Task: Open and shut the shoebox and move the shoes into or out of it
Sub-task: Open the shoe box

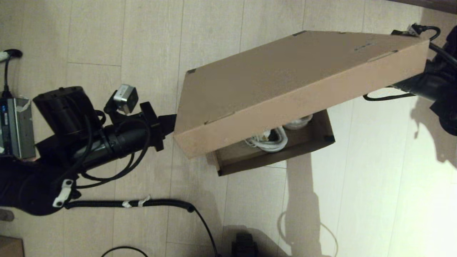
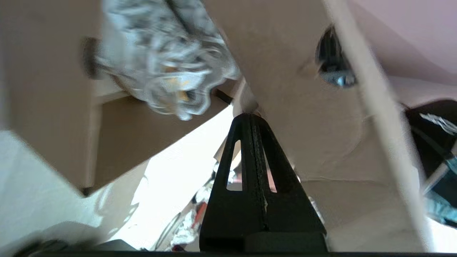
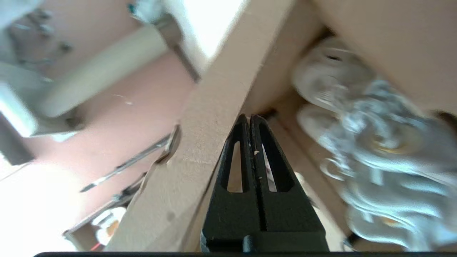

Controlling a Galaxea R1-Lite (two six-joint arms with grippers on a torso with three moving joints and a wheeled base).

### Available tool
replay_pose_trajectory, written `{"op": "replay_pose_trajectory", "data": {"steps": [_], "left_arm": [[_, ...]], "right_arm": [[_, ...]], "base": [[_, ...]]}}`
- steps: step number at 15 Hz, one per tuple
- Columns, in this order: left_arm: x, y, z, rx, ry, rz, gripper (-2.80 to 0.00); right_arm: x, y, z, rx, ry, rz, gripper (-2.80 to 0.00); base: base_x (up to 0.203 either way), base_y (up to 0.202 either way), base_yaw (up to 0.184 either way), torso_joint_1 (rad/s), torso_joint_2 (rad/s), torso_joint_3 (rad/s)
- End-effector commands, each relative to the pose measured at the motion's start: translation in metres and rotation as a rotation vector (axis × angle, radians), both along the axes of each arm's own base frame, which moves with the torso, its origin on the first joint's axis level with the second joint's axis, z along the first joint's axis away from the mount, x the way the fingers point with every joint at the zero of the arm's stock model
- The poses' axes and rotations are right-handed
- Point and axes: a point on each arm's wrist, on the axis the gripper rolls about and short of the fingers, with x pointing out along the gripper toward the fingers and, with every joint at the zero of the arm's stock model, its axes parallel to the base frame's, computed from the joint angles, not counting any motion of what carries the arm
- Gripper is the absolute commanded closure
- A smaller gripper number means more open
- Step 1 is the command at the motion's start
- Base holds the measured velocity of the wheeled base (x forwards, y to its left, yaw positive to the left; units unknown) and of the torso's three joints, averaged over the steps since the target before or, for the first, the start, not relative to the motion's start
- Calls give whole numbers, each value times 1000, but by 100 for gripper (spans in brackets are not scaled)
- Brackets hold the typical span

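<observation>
The brown shoebox lid (image 1: 285, 78) hangs tilted above the box base (image 1: 271, 157), its left end lower. In the base lie the white and grey shoes (image 1: 271, 141), mostly covered by the lid. My left gripper (image 1: 171, 124) is shut, its tips against the lid's left end. The left wrist view shows the left gripper (image 2: 250, 116) touching the lid's underside (image 2: 303, 125), with a shoe (image 2: 167, 67) beyond. The lid hides my right gripper in the head view; only the right arm (image 1: 439, 82) shows. The right gripper (image 3: 249, 117) is shut at the lid's side wall (image 3: 214, 114), the shoes (image 3: 375, 142) beside it.
The box stands on a pale wood floor. A black cable (image 1: 142, 203) runs under the left arm. A grey device (image 1: 16, 128) sits at the far left, a dark object (image 1: 244, 244) at the bottom edge, and a bit of cardboard (image 1: 10, 246) in the bottom left corner.
</observation>
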Motion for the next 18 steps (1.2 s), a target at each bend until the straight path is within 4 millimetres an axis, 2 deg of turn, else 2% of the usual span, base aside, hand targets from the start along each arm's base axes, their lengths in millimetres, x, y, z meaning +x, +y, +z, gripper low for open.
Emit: {"op": "replay_pose_trajectory", "data": {"steps": [1, 4, 6, 9, 11, 14, 18], "left_arm": [[2, -9, 6, -9, -15, -30, 0], [11, -33, 18, -32, -48, -10, 0], [16, -37, 23, -46, -68, 31, 0], [34, -26, 32, -62, -105, 104, 0], [45, -13, 35, -63, -122, 153, 0], [61, 8, 44, -71, -163, 224, 0], [85, 19, 68, -83, -212, 266, 0]], "right_arm": [[-2, 0, 11, 10, -28, 10, 0], [-10, 0, 27, 59, -27, 33, 0], [-17, 0, 34, 66, -39, 39, 0], [-19, -3, 33, 63, -38, 33, 0], [-17, -7, 23, 51, -15, 15, 0], [-13, -9, -4, -45, -20, -29, 0], [-9, -10, -11, -55, -8, -35, 0]], "base": [[0, 0, 0, 0, 0, 0], [0, 0, 0, 0, 0, 0], [0, 0, 0, 0, 0, 0], [0, 0, 0, 0, 0, 0], [0, 0, 0, 0, 0, 0], [0, 0, 0, 0, 0, 0], [0, 0, 0, 0, 0, 0]]}}
